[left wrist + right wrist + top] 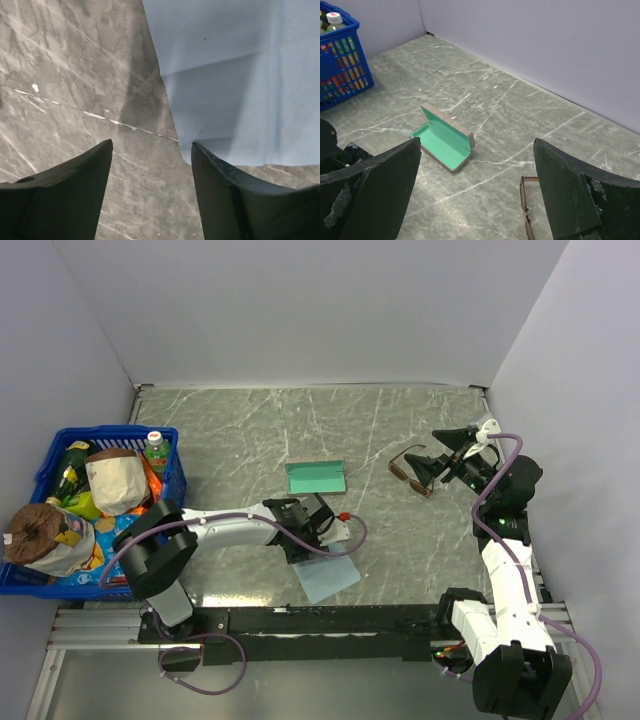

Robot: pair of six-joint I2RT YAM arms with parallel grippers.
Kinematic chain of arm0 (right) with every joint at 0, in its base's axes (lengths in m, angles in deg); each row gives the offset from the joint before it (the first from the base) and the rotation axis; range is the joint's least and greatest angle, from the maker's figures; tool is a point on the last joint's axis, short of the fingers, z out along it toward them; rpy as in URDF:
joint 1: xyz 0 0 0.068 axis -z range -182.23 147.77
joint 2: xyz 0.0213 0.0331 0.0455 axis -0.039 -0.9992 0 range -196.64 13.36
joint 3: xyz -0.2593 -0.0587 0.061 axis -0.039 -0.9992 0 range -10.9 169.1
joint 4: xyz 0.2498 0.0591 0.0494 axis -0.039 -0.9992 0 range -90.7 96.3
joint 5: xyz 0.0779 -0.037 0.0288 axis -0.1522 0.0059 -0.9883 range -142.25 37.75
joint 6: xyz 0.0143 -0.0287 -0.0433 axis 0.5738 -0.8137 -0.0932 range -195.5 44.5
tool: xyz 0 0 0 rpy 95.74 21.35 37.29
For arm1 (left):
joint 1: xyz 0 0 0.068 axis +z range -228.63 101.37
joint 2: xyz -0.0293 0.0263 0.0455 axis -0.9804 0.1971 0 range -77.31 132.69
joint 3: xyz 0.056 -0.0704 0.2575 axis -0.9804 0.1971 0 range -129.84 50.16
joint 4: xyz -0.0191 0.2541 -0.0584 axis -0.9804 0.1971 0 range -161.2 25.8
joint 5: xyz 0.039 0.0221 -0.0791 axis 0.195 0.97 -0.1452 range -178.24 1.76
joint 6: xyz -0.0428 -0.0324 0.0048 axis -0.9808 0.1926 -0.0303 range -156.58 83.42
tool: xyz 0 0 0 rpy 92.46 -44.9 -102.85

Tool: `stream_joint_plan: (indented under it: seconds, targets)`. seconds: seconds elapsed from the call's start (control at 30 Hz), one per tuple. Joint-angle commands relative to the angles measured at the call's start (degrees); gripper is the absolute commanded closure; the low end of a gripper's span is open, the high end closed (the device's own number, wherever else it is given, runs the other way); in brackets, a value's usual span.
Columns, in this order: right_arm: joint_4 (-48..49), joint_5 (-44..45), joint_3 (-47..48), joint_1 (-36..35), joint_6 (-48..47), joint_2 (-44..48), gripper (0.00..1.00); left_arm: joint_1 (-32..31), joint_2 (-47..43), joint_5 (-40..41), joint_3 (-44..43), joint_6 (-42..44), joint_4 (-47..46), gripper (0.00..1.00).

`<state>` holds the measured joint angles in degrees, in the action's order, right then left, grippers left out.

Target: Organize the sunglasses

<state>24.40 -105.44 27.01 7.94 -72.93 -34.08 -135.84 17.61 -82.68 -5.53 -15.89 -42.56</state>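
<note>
L claw point(151, 145) spread at cloth point(235, 75); R claw point(477, 142) spread by sunglasses point(524, 200); case point(445, 142) only in R/top cams.

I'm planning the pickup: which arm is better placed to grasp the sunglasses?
Right. The right gripper hovers beside the sunglasses, jaws wide open and facing them; the left gripper is down at the blue cloth, farther off.

Spread (empty) end effector point(152, 145) over grey table point(65, 75) — blue cloth point(240, 75) beside.
</note>
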Motion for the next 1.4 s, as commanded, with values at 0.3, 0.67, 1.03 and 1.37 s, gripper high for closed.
stream_joint_plan:
  seconds: [0.3,0.67,1.03,1.37]
  targets:
    - [3.51,-0.95,-0.38,0.37,0.86,-0.02,0.00,-0.27,2.56,10.52,3.56,1.46,-5.09,0.46]
    - [3.25,-1.04,-0.29,0.55,0.86,-0.20,0.00,0.26,2.03,14.21,2.77,3.04,-7.81,0.47]
    - [3.25,-1.04,-0.21,0.81,0.95,-0.28,0.00,0.43,4.75,18.25,2.77,4.97,-12.38,0.47]
    - [3.16,-1.30,-0.12,0.72,0.86,-0.46,0.00,3.68,4.06,16.85,-0.13,4.45,-12.21,0.45]
